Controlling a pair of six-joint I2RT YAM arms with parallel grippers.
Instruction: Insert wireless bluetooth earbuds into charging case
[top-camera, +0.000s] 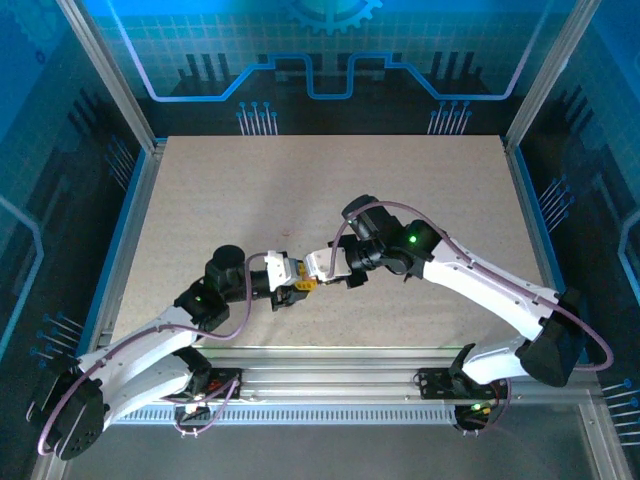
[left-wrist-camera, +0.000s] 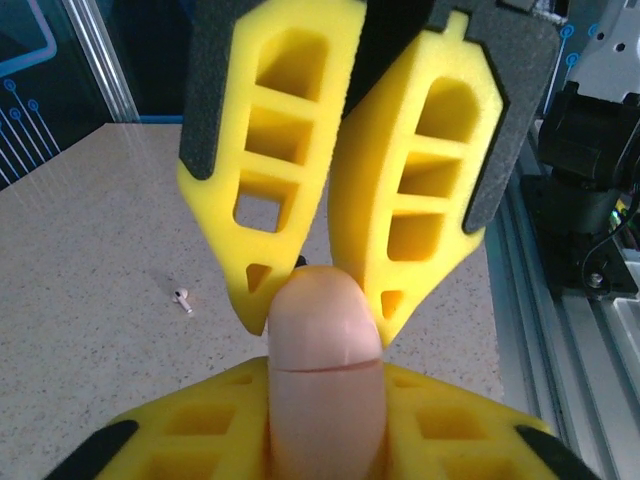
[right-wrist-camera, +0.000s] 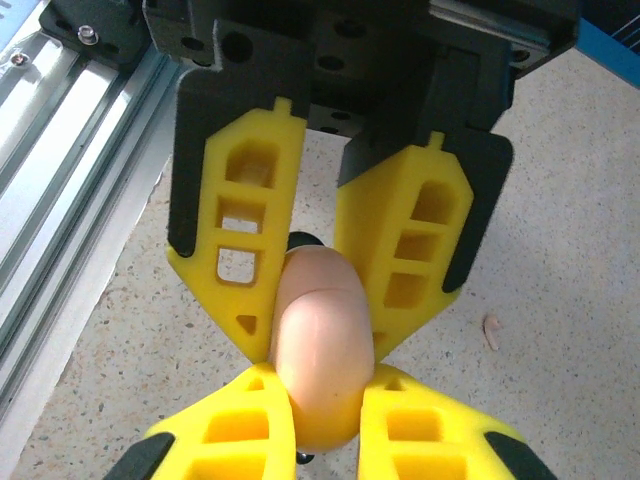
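A pale pink charging case (left-wrist-camera: 325, 340) with its lid seam closed is held off the table between both grippers. In the left wrist view my left gripper (left-wrist-camera: 325, 378) is shut on its near end, and the right gripper's yellow fingers (left-wrist-camera: 270, 150) clamp the far end. In the right wrist view my right gripper (right-wrist-camera: 320, 385) is shut on the same case (right-wrist-camera: 320, 320), with the left gripper's fingers (right-wrist-camera: 240, 220) opposite. The two grippers meet at table centre, left gripper (top-camera: 296, 286) and right gripper (top-camera: 319, 271). A pale pink earbud (left-wrist-camera: 182, 298) (right-wrist-camera: 491, 332) lies loose on the table.
A small black object (right-wrist-camera: 303, 241) peeks out behind the case; what it is cannot be told. The aluminium rail (top-camera: 330, 385) runs along the near table edge, well clear of the grippers. The speckled tabletop (top-camera: 330, 190) stretches away beyond them.
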